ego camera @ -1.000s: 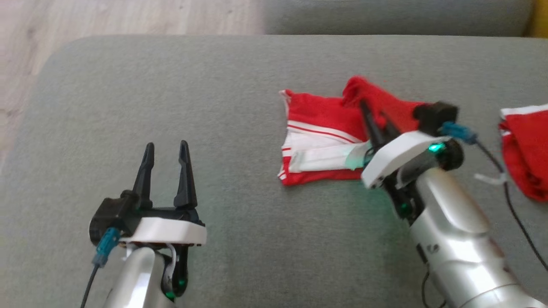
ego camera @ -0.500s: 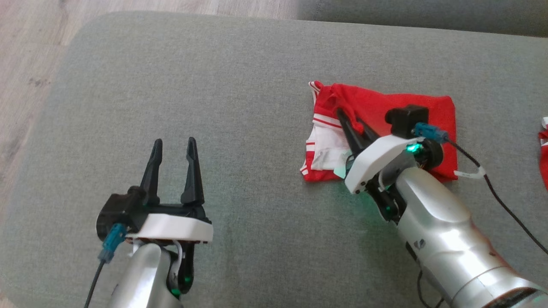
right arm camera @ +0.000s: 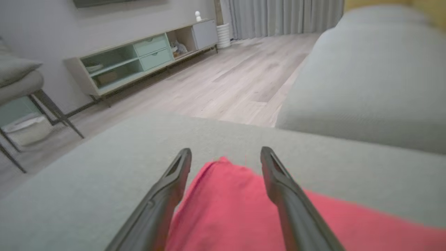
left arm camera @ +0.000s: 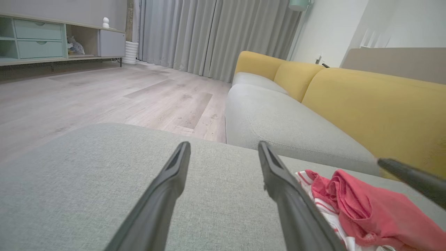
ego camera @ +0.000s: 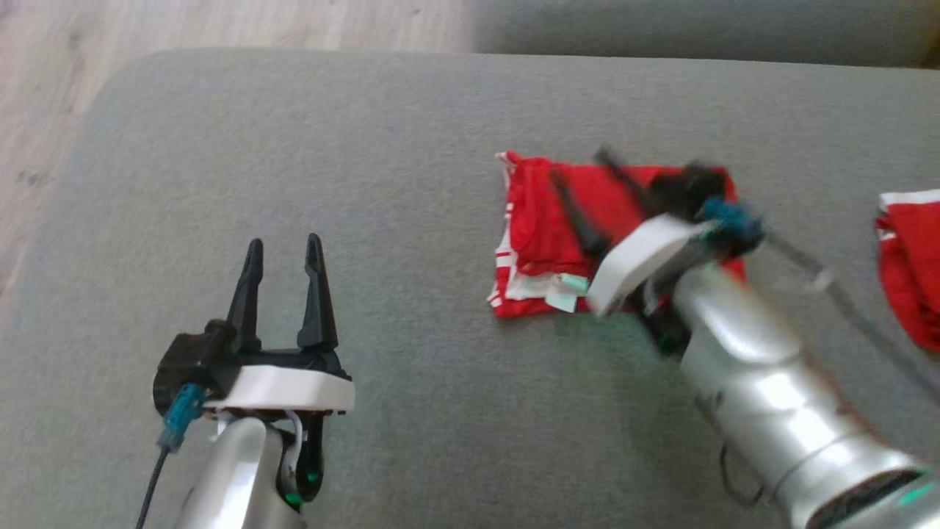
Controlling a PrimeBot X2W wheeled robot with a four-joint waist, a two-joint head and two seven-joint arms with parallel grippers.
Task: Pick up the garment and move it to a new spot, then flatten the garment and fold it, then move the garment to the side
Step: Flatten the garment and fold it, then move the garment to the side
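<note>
The garment (ego camera: 534, 224), red with white stripes, lies folded on the grey cushion (ego camera: 367, 147) right of centre. My right gripper (ego camera: 576, 164) hovers just over it, blurred, its two fingers spread open with nothing between them. In the right wrist view the red garment (right arm camera: 226, 204) lies flat under and beyond the open right gripper (right arm camera: 226, 151). My left gripper (ego camera: 285, 245) stands open at the lower left, well away from the cloth. The left wrist view shows the left gripper (left arm camera: 223, 146) open over bare cushion, with the garment (left arm camera: 366, 212) at its right.
Another red and white cloth (ego camera: 910, 264) lies at the cushion's right edge. Wooden floor (ego camera: 147, 29) runs beyond the cushion's far left corner. A second grey seat with yellow backrests (left arm camera: 366, 104) stands behind. The right arm's cable (ego camera: 844, 294) trails over the cushion.
The right gripper has gone from shut on a flap of the garment to open, and the flap now lies folded flat. The head camera shifted. The left gripper has stayed put.
</note>
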